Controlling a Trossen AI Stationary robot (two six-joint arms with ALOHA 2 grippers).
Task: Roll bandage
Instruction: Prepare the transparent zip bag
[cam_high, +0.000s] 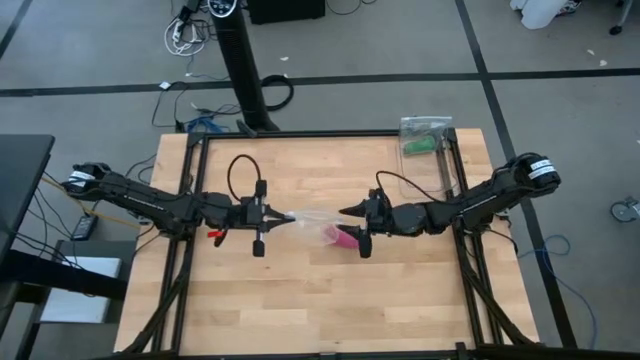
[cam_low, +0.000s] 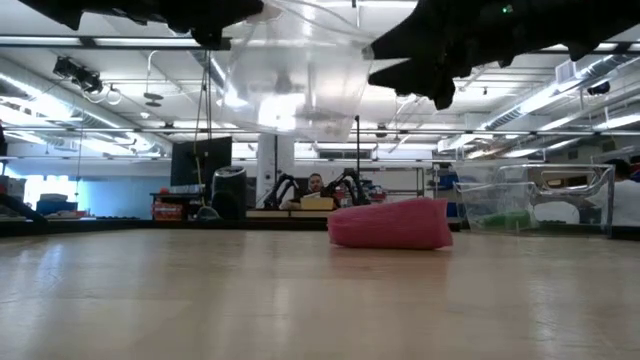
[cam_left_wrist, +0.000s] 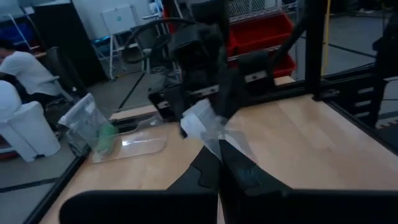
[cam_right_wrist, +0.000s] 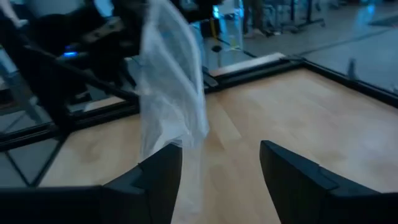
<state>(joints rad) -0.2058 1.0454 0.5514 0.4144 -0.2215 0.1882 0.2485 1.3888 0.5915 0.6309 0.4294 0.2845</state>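
Note:
The magenta-pink bandage (cam_high: 343, 236) lies as a short thick bundle on the table's middle, its long side on the wood; it also shows in the low view (cam_low: 390, 223). Above it hangs a clear crinkly plastic bag (cam_high: 312, 217), also seen in the low view (cam_low: 295, 80). My left gripper (cam_high: 287, 217) is shut on the bag's left end. My right gripper (cam_high: 347, 212) is open at the bag's right end, above the bandage. In the right wrist view the bag (cam_right_wrist: 171, 93) stands by one of its fingers (cam_right_wrist: 163, 174). My left gripper pinches one end of the clear bag (cam_left_wrist: 214, 140) between its two fingers. The fingers lie level and come from the table's left. The bag is lifted clear of the table and reaches toward my right gripper. My right gripper has the bag's other end beside one finger (cam_right_wrist: 168, 158); whether it touches, I cannot tell.
A second clear bag with a green roll (cam_high: 425, 140) lies at the table's far right corner, also in the left wrist view (cam_left_wrist: 106, 134). A black frame rail (cam_high: 300, 134) runs round the table. Bare wood lies toward the near edge (cam_high: 320, 310). People sit in the room beyond.

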